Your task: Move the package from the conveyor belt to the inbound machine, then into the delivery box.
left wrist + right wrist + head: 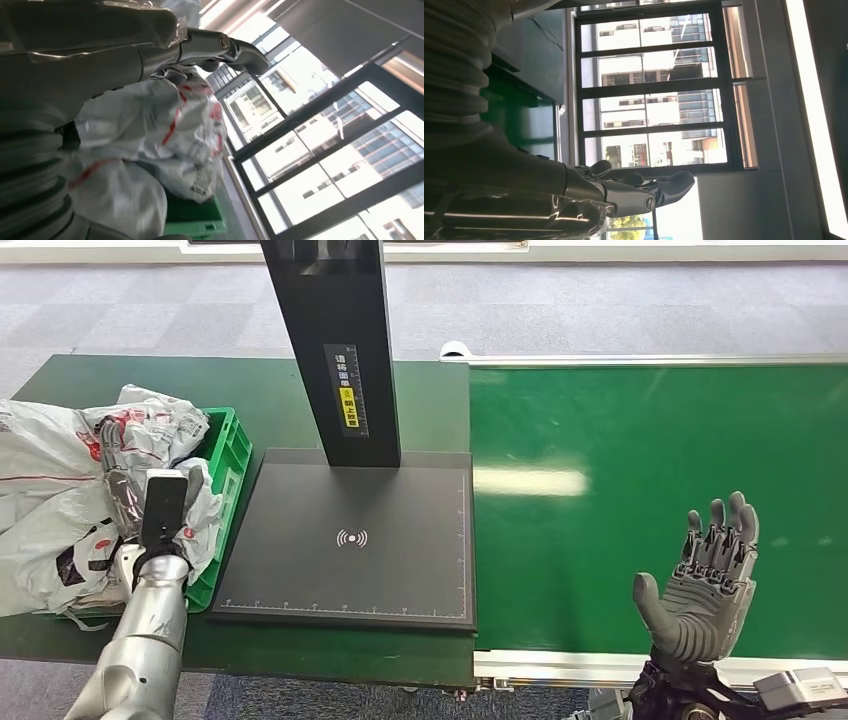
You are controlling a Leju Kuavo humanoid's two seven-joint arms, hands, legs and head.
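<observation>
Several white and grey packages with red print (pixel 60 490) are heaped in the green delivery box (pixel 232 455) at the table's left end. My left hand (pixel 122 495) reaches over that heap, its grey fingers lying stretched out on the top bag. From the left wrist, the fingers (pixel 215 47) stand straight above the crumpled packages (pixel 185 130) and the box's green wall (pixel 192 220), with nothing pinched. My right hand (pixel 705 580) is raised over the near edge of the green conveyor belt (pixel 650 440), fingers spread and upright, empty; its fingers (pixel 639 192) point toward windows.
The black inbound machine plate (pixel 350 540) lies between box and belt, with its black post (pixel 335 340) rising at the back. The belt's metal rail (pixel 560 665) runs along the near side. Grey carpet floor lies beyond the table.
</observation>
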